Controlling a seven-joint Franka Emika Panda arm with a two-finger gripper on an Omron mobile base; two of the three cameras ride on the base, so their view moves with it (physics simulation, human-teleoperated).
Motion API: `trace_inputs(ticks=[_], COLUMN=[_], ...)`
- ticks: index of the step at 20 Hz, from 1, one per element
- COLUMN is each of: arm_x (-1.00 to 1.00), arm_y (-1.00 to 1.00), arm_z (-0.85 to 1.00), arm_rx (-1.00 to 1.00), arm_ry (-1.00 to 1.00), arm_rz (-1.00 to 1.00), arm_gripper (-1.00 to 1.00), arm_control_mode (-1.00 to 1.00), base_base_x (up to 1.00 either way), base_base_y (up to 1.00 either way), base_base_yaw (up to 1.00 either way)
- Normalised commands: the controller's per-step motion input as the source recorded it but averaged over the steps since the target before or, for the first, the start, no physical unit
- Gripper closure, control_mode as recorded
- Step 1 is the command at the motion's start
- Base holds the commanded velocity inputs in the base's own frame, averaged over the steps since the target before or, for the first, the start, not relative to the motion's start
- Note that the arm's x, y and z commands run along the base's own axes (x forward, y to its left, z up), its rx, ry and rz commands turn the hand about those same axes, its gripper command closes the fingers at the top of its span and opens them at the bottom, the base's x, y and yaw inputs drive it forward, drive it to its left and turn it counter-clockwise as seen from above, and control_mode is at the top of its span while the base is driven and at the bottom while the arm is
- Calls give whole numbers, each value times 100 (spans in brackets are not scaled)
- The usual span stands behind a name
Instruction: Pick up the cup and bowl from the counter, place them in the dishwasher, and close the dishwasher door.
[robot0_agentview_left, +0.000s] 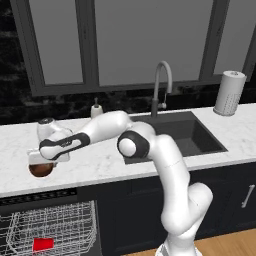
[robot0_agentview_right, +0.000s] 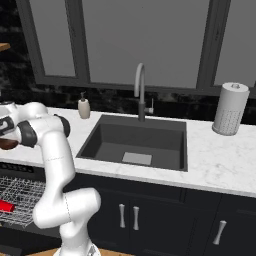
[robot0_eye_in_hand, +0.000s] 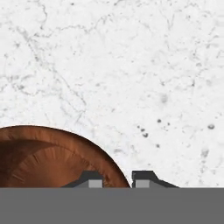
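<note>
Hand hides bowl (robot0_agentview_left: 41, 170) top

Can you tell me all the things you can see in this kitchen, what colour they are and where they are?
bowl: one, reddish-brown, on the counter's left end, rim between the fingertips.
cup: one, red, in the dishwasher rack.
dishwasher: one, dark, white wire rack, under the counter.
counter: one, white marble.
sink: one, dark, set in the counter.
tap: one, grey, behind the sink.
soap bottle: one, beige, left of the tap.
paper roll: one, white, far right.
gripper: one, dark tips, at the bowl's rim.
</note>
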Motion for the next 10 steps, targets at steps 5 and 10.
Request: trace_inputs(ticks=[5, 10], arm_x=[-100, -100], arm_y=[-39, -49], arm_z=[6, 0], arm_rx=[7, 7], arm_ry=[-5, -14], arm_rz=[1, 1], arm_gripper=[100, 100], arm_control_mode=[-100, -100], base_base_x=[0, 0], base_base_y=[0, 0], base_base_yaw=[0, 0])
